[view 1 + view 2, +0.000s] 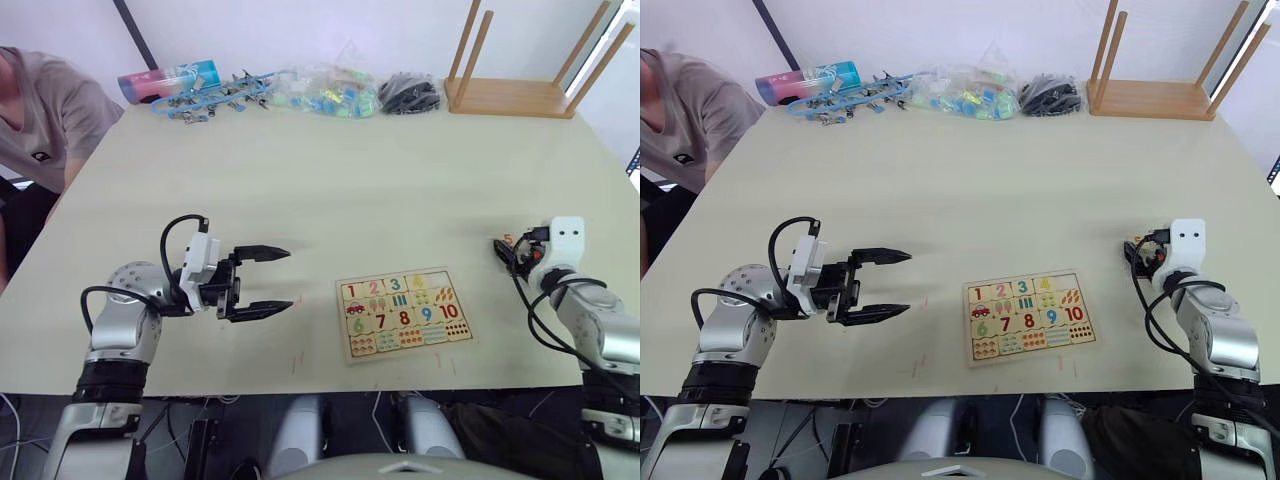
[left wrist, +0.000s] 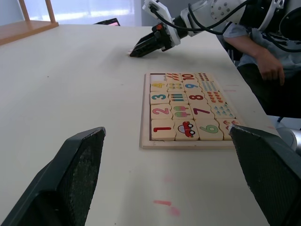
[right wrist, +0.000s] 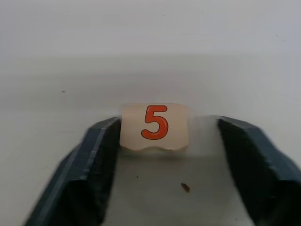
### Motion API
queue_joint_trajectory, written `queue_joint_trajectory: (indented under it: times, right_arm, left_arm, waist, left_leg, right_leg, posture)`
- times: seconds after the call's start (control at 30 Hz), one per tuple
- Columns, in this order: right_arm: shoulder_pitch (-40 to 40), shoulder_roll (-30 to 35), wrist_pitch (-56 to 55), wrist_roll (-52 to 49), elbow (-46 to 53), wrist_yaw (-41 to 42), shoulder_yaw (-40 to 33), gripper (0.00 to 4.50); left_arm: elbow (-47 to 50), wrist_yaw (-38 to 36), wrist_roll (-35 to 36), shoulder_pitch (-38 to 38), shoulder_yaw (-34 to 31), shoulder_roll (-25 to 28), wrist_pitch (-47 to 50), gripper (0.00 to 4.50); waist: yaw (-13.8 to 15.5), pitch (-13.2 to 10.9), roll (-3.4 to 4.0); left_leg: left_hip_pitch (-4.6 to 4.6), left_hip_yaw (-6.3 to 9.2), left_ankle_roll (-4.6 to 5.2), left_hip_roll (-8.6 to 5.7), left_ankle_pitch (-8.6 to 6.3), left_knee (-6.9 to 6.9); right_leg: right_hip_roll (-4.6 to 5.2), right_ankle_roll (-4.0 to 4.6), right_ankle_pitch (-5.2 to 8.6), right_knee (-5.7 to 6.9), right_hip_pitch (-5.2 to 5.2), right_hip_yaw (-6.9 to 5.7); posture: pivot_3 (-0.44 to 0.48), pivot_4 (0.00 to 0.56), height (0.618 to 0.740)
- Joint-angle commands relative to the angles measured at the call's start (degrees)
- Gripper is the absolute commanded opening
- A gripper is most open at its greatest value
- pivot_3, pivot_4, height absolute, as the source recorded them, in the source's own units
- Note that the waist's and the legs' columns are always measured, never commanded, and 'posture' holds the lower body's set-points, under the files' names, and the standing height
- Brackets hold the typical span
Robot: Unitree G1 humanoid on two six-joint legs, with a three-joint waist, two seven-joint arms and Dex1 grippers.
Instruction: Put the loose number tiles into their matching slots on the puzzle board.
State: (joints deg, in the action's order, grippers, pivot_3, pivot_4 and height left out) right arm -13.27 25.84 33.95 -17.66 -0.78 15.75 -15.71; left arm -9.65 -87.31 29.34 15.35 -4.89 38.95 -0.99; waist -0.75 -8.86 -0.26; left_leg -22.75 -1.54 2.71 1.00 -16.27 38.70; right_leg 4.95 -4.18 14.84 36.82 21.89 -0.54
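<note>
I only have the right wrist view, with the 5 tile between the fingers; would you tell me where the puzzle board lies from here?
Observer: The puzzle board lies near the table's front edge, to the left of the right gripper and apart from it.
Operator: Is the slot for the 5 tile free?
Observer: Yes, the top row holds 1 to 4 and its last slot is empty.
Operator: Is the left arm in the way?
Observer: No, the left gripper is open, off the board's left side.
</note>
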Motion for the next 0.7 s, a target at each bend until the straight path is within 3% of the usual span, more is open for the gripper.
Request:
queue_joint_trajectory:
  times: [0.03,0.07,0.23,0.7]
  right_arm:
    - [0.32,-0.21,0.83,0.33,0.89,-0.23,0.22,1.72]
    - [0.52,-0.28,0.81,0.35,1.03,-0.27,0.2,1.5]
    - [1.6,-0.11,0.23,0.92,2.66,-0.15,0.58,1.5]
    - [11.65,-2.12,8.71,-1.79,23.92,-1.7,1.4,1.5]
  left_arm:
    - [0.1,-0.81,0.48,0.41,-0.59,0.13,-1.11,4.5]
    - [-0.02,-0.86,0.61,0.35,-0.71,-0.02,-1.31,4.5]
    - [-0.77,-0.94,1.52,0.66,-1.25,-1.05,-1.46,4.5]
    - [-0.65,-4.58,2.92,1.07,-1.06,-0.89,-1.76,4.5]
  waist:
    - [0.0,0.01,-0.01]
    - [0.0,0.01,-0.02]
    - [0.06,0.01,-0.02]
    - [0.09,0.01,-0.01]
  left_leg:
    - [0.0,0.0,0.0,0.0,0.0,0.0]
    - [0.0,0.0,0.0,0.0,0.0,0.0]
    - [0.0,0.01,0.0,0.0,0.0,0.0]
    - [-0.02,0.03,0.0,0.02,0.0,-0.01]
  right_leg:
    - [0.0,0.0,0.0,0.0,0.0,0.0]
    - [0.0,0.0,0.0,0.0,0.0,0.0]
    - [-0.01,0.0,0.0,0.0,0.0,0.0]
    - [-0.02,0.0,0.0,-0.01,0.0,0.0]
  posture:
    - [0.0,0.15,0.74]
    - [0.0,0.15,0.74]
    - [0.0,0.15,0.74]
    - [0.0,0.15,0.74]
